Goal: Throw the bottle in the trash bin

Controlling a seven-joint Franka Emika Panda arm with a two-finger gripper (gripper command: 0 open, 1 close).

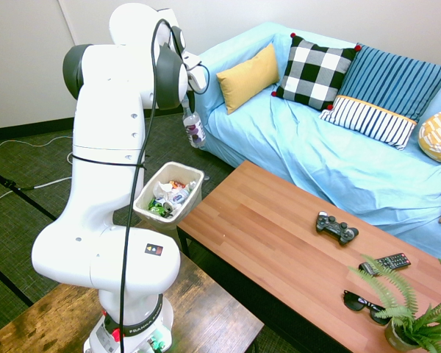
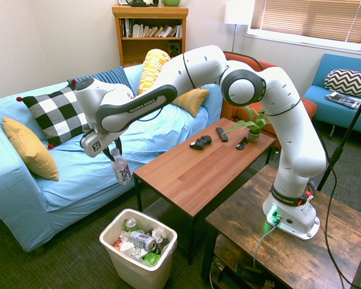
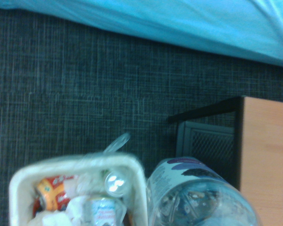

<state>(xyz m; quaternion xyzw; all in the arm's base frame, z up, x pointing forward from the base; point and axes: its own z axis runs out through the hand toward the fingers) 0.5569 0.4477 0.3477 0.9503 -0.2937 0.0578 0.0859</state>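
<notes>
A small clear bottle (image 2: 121, 170) with a dark label hangs by its neck from my gripper (image 2: 114, 154), which is shut on it, in the air in front of the blue sofa. The same bottle (image 1: 194, 128) shows below the wrist in the first exterior view, and its label end (image 3: 193, 188) fills the lower part of the wrist view. On the floor below stands the white trash bin (image 2: 113, 251), holding cans and crumpled trash. The bin's rim (image 1: 148, 182) sits beside the coffee table's corner, and the bin's rim (image 3: 139, 181) lies right next to the bottle in the wrist view.
A wooden coffee table (image 2: 192, 174) stands right of the bin, bearing a game controller (image 2: 200, 142), a remote (image 2: 221, 133), sunglasses (image 1: 364, 304) and a potted fern (image 2: 253, 126). The blue sofa (image 2: 24, 198) with several cushions runs behind. A dark wooden side table (image 2: 325, 265) carries the arm.
</notes>
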